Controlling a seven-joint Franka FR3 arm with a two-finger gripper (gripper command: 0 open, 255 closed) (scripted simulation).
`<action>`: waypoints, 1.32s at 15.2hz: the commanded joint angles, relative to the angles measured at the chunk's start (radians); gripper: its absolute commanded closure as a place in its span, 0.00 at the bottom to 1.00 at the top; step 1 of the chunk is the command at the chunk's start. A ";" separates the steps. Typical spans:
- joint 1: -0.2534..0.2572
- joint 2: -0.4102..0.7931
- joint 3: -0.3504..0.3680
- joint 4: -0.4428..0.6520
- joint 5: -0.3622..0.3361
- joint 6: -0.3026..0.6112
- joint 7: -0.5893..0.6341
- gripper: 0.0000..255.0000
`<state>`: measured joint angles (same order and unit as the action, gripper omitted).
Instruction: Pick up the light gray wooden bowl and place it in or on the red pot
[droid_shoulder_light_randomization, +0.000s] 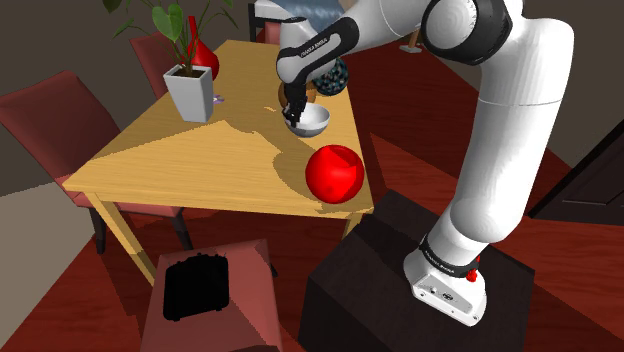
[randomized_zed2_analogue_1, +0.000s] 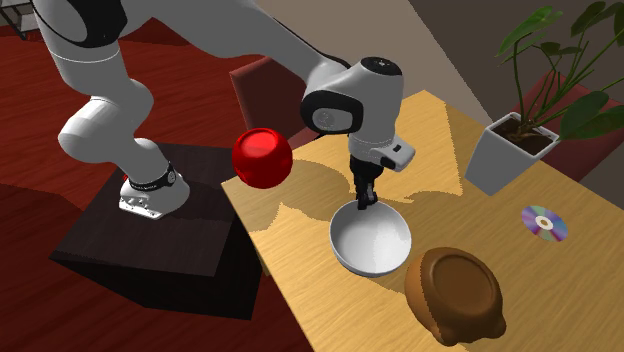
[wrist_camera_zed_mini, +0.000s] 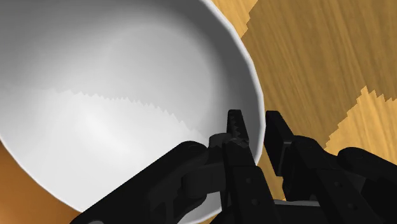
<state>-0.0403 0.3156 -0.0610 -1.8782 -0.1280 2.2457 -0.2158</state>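
Pale grey-white bowl (randomized_zed2_analogue_1: 372, 240), glossy red pot (randomized_zed2_analogue_1: 262, 157), honey-yellow grained table (randomized_zed2_analogue_1: 300, 250), brown dish (randomized_zed2_analogue_1: 455, 293), rainbow-sheened disc (randomized_zed2_analogue_1: 543, 222), all-black gripper (randomized_zed2_analogue_1: 366, 203).

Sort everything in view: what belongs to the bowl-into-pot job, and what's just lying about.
Job: light grey bowl, red pot, tool.
Lying about: potted plant, disc, brown wooden dish, red vase.

A wooden table (droid_shoulder_light_randomization: 180, 165) carries a pale grey bowl (randomized_zed2_analogue_1: 372, 240), lying between a round red pot (randomized_zed2_analogue_1: 262, 157) at the edge and a brown wooden dish (randomized_zed2_analogue_1: 455, 293). A shiny disc (randomized_zed2_analogue_1: 541, 222) and a white planter (randomized_zed2_analogue_1: 505, 155) sit farther along.
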 joint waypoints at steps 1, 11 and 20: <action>0.000 0.000 0.000 0.000 0.000 0.000 0.000 1.00; 0.000 -0.025 0.001 0.021 0.002 -0.046 -0.006 1.00; 0.001 -0.071 0.002 0.082 0.007 -0.152 -0.018 1.00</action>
<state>-0.0396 0.2494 -0.0596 -1.8065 -0.1212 2.1080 -0.2332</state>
